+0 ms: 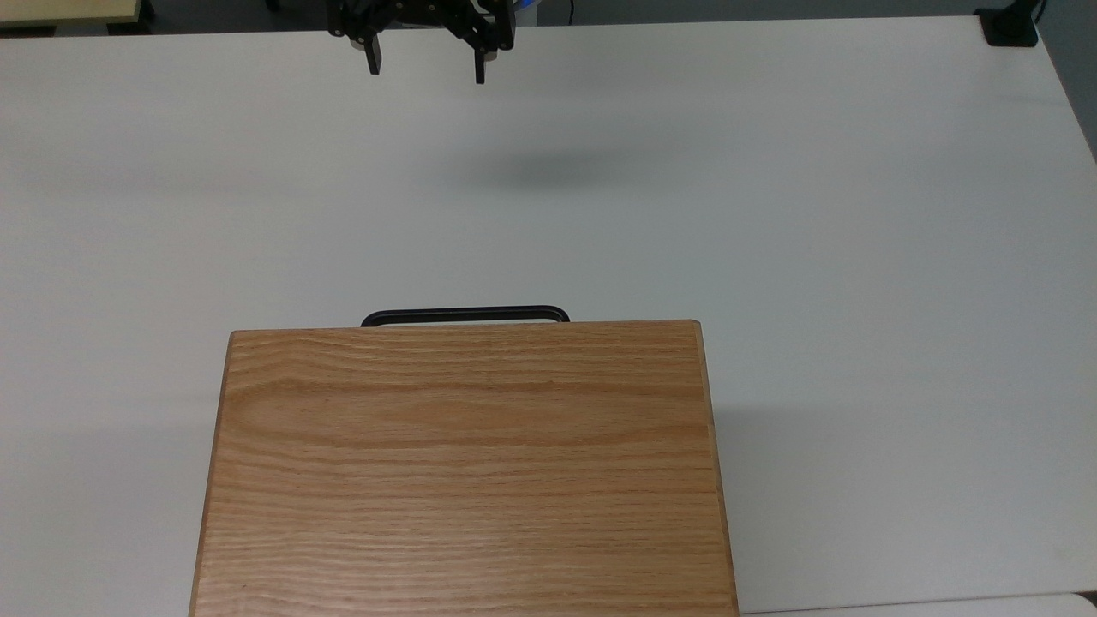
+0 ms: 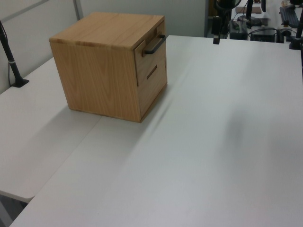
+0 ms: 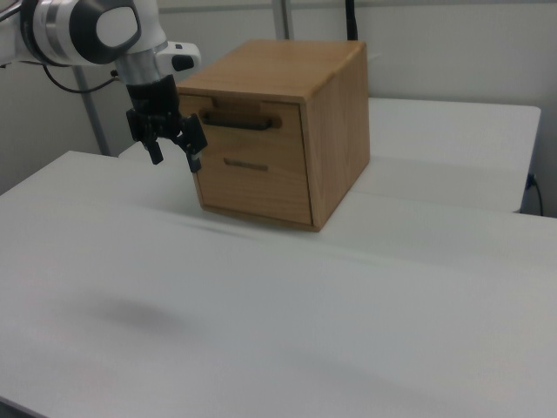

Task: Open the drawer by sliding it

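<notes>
A: Two fingers of the gripper (image 1: 426,60) hang spread and empty; the approach step is in hand. The drawer (image 3: 255,125) sits shut in the cabinet (image 1: 467,463), well apart from the jaws.

B: Next move?

A: Bring the jaws around the handle (image 1: 465,314), then pull. The right view shows the drawer front; the top view hides it beneath the cabinet top.

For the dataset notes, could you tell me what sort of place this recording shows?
Probably a robotics lab or office workspace: a robot arm's gripper hangs over a wide white table that carries one oak cabinet with a drawer, and cluttered desks stand behind.
</notes>
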`<state>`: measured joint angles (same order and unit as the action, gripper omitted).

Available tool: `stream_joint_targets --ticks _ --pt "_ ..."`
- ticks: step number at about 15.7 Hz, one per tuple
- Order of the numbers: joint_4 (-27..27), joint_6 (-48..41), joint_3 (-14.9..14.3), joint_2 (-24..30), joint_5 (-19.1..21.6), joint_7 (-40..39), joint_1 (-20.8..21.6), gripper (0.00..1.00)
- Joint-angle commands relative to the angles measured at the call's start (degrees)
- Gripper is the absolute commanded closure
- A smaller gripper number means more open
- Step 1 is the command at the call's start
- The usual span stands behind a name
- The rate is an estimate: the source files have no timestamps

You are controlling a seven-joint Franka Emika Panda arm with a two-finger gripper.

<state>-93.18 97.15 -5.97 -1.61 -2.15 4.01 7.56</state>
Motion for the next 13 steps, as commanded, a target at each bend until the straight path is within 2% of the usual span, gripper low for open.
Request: stream_joint_targets --ticks 1,13 --pt "1.0 -2.9 0.1 -0.1 -0.1 1.3 0.4 0.0" --pt "1.3 -5.0 0.0 -0.2 0.0 1.2 0.2 0.0"
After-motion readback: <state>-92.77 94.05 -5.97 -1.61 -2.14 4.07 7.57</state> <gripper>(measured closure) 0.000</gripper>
